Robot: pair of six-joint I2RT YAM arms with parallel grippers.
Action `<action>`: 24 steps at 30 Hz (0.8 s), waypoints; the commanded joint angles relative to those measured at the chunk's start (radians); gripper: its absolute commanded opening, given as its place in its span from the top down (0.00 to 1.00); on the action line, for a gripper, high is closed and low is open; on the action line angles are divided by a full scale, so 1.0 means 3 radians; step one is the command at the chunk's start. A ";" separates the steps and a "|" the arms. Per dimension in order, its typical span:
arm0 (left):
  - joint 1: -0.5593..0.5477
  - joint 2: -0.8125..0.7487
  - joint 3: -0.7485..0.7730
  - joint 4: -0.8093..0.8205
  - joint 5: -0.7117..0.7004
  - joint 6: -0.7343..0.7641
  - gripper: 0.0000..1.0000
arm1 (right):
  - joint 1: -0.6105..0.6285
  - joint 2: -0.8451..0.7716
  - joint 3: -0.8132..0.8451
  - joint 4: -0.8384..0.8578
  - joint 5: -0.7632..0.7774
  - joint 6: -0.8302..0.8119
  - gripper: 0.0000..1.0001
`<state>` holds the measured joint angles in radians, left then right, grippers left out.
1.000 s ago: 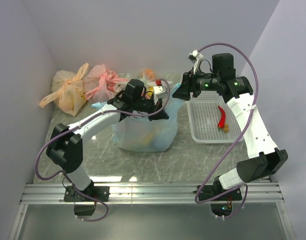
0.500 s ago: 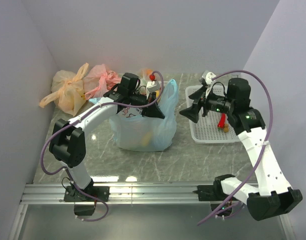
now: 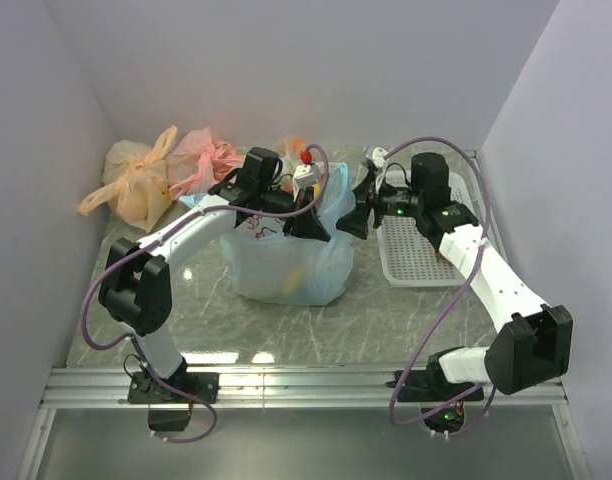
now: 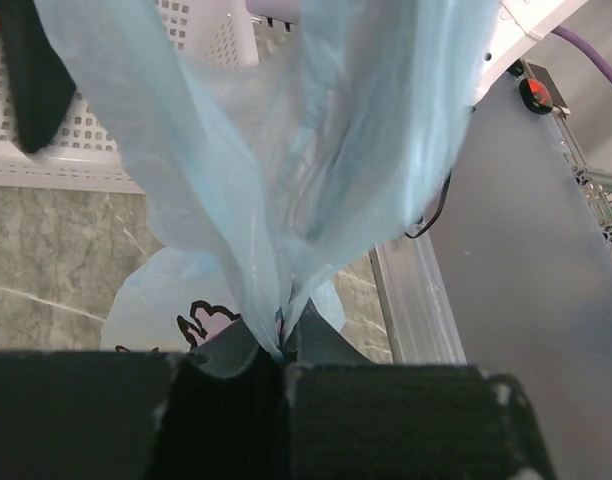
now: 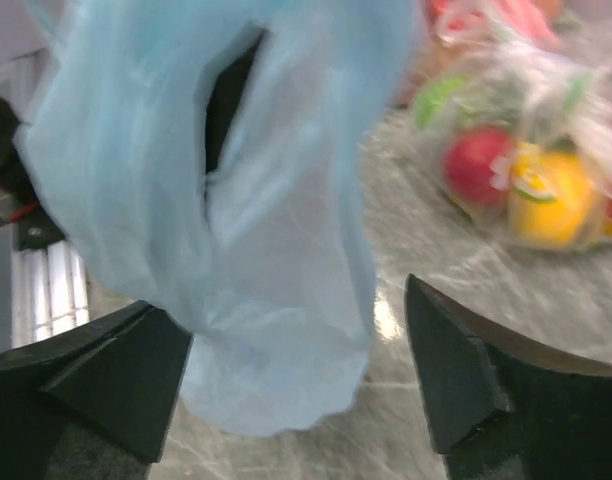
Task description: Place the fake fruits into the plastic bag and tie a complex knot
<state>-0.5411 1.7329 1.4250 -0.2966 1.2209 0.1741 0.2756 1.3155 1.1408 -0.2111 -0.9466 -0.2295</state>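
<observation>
- The plastic bag (image 3: 286, 262) is thin, light blue, with small cartoon prints; it stands upright on the table (image 3: 186, 320).
- One handle (image 4: 271, 240) of this bag is gathered into a narrow strip, pinched in the closed left end effector (image 4: 282, 352).
- The fake fruits (image 3: 294, 278) show as a yellow-orange shape low inside the bag.

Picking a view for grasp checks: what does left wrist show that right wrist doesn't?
Left wrist only: left gripper pinched shut on a gathered fold of the plastic bag, with the white tray behind. Right wrist only: right gripper open, a bag loop hanging between its fingers, and a filled clear bag beyond. Both: the plastic bag and the marble table.
</observation>
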 commanded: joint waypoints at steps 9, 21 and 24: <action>-0.0012 -0.0401 -0.0097 0.0208 -0.0852 -0.0187 0.56 | 0.0237 0.0436 0.0696 -0.0390 -0.0276 0.0396 1.00; 0.0081 -0.0454 0.0108 -0.1879 -0.1421 0.2318 0.30 | 0.0191 0.0355 0.0620 -0.0477 -0.0209 0.0346 1.00; 0.0096 -0.0366 0.0046 -0.1890 -0.1503 0.2314 0.41 | 0.0186 0.0386 0.0641 -0.0508 -0.0102 0.0391 1.00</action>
<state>-0.5182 1.5997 1.4502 -0.7692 0.8162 0.7551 0.3378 1.4517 1.3033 -0.3592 -0.9867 -0.1204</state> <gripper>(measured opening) 0.626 0.009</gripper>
